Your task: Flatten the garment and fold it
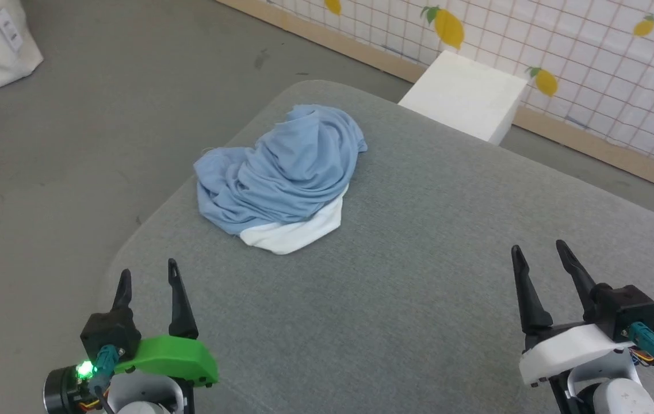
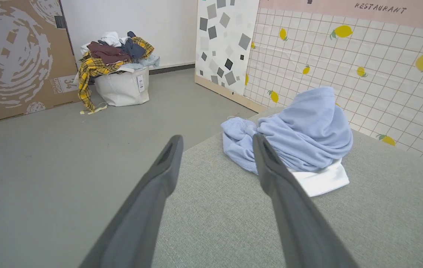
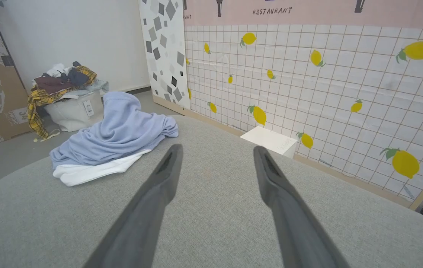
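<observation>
The garment (image 1: 280, 172) lies crumpled in a heap on the far left part of the grey padded table (image 1: 407, 299), light blue with a white part peeking out at its near edge. In the left wrist view the garment (image 2: 300, 130) bunches up just beyond my right finger. From the right wrist, the garment (image 3: 114, 134) sits ahead to the left. My left gripper (image 1: 148, 276) hovers open near the table's front left corner, nothing between its fingers. Near the front right, my right gripper (image 1: 539, 247) is open and empty too.
A white box (image 1: 465, 95) stands on the floor beyond the table's far edge, against a lemon-patterned tiled wall (image 3: 326, 82). A laundry bag heaped with clothes (image 2: 118, 70) and a cardboard panel (image 2: 18, 56) stand across the grey floor to the left.
</observation>
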You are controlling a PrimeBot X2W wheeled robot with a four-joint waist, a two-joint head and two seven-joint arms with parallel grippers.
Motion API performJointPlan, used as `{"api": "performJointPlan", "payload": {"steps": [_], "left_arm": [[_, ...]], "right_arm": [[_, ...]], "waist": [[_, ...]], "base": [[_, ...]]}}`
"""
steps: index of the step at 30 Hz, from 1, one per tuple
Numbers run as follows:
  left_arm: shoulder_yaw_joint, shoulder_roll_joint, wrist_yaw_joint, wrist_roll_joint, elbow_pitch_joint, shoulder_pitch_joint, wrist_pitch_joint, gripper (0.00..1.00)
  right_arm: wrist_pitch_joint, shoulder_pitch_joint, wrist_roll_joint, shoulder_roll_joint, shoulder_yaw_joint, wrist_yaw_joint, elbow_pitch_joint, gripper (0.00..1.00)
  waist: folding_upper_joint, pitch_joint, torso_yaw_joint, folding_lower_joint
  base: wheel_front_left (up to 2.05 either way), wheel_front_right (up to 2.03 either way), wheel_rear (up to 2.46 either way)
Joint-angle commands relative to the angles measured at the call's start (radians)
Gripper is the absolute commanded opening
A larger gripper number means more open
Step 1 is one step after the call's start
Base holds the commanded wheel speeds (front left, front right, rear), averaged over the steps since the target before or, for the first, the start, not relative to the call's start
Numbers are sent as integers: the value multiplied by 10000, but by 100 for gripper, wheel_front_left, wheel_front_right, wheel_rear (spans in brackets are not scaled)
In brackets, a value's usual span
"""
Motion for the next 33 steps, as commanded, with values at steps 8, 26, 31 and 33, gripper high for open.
{"api": "performJointPlan", "payload": {"steps": [8, 26, 31, 33], "left_arm": [[-140, 348, -719, -1129, 736, -2167, 495, 100], [1707, 1508, -1678, -4383, 6257, -7804, 5213, 100], [1988, 1735, -1412, -4792, 6872, -7589, 6114, 100], [1977, 1691, -1302, -4895, 7127, -7399, 6503, 100]], "right_arm": [[-45, -781, -237, 9, -82, -17, -151, 100], [52, -2827, -887, 9, 780, -17, -302, 100], [-127, -2993, -895, 9, 582, -17, -175, 100], [-201, -3006, -853, 9, 513, -17, -65, 100]], "waist": [[0, 1192, 180, 0], [0, 4852, -3353, 0], [0, 5220, -3886, 0], [0, 5228, -3996, 0]], "base": [[0, 0, 0], [0, 0, 0], [0, 0, 0], [0, 0, 0]]}}
